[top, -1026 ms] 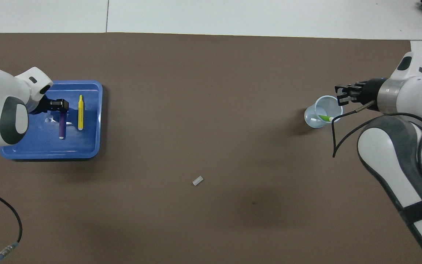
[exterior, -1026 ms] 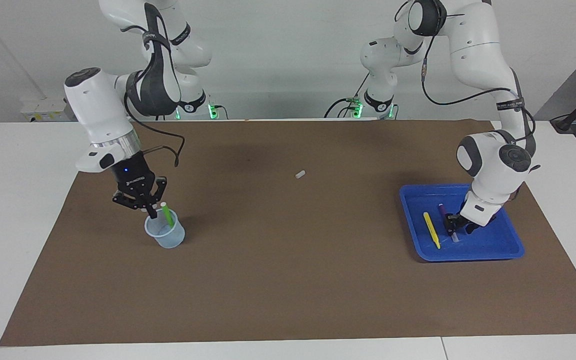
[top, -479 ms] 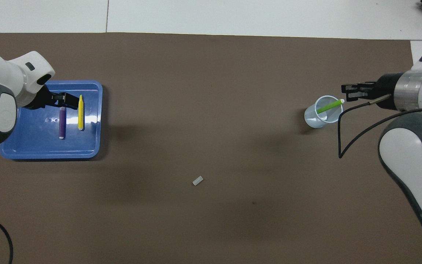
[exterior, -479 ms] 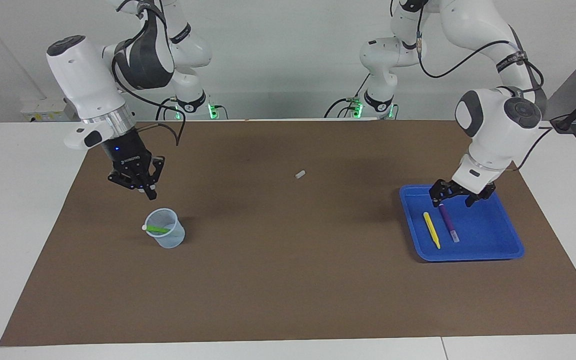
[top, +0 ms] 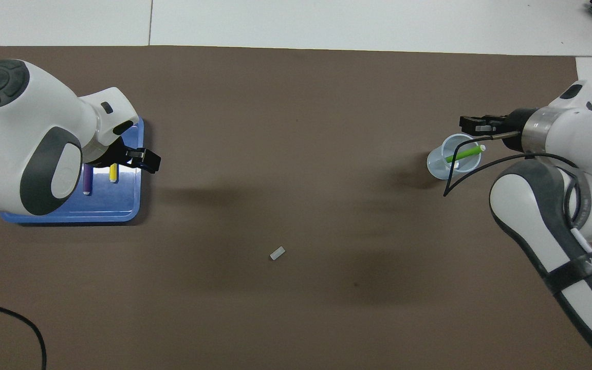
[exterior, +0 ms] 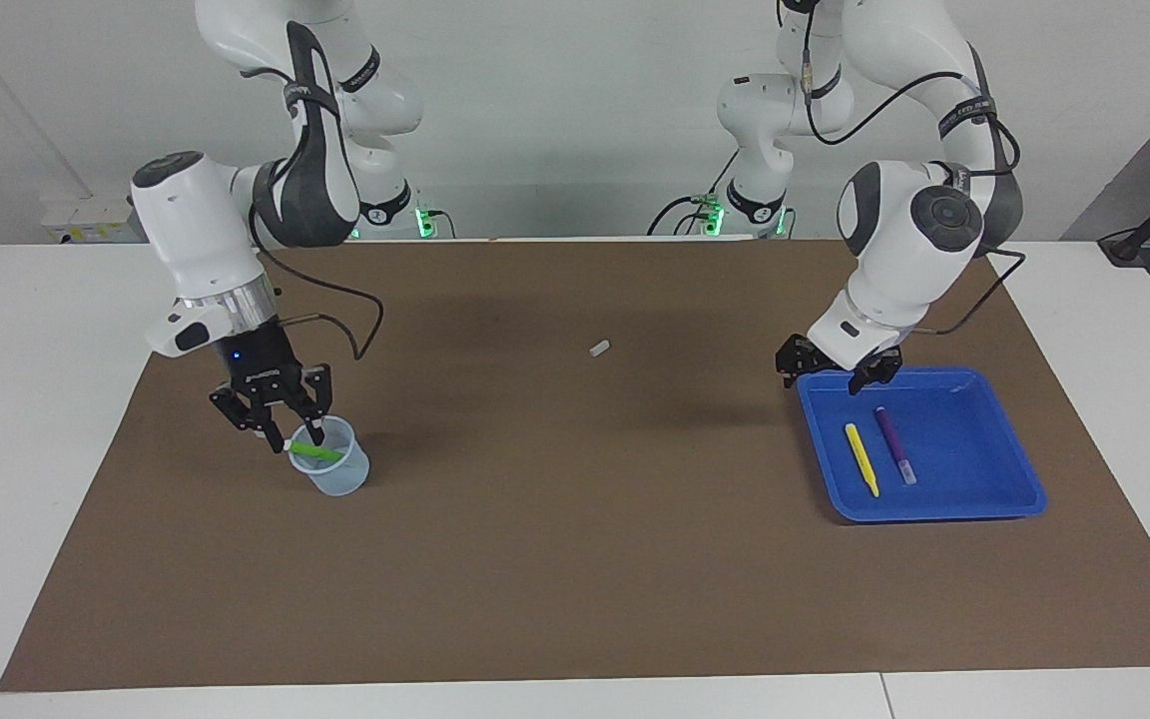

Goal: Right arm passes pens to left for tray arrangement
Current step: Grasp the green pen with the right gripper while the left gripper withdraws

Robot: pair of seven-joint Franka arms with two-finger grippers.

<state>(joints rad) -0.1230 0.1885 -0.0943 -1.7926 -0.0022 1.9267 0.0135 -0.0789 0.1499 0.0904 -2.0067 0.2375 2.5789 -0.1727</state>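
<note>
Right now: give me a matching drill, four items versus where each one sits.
Items:
1. green pen
2. purple pen
3. white stub
4. left claw

Places:
A. on the bare mat, mid-table
B. lying in the blue tray beside the yellow pen
C. leaning in the translucent cup
D. in the air over the tray's rim

Pairs: 1-C, 2-B, 3-A, 4-D
</note>
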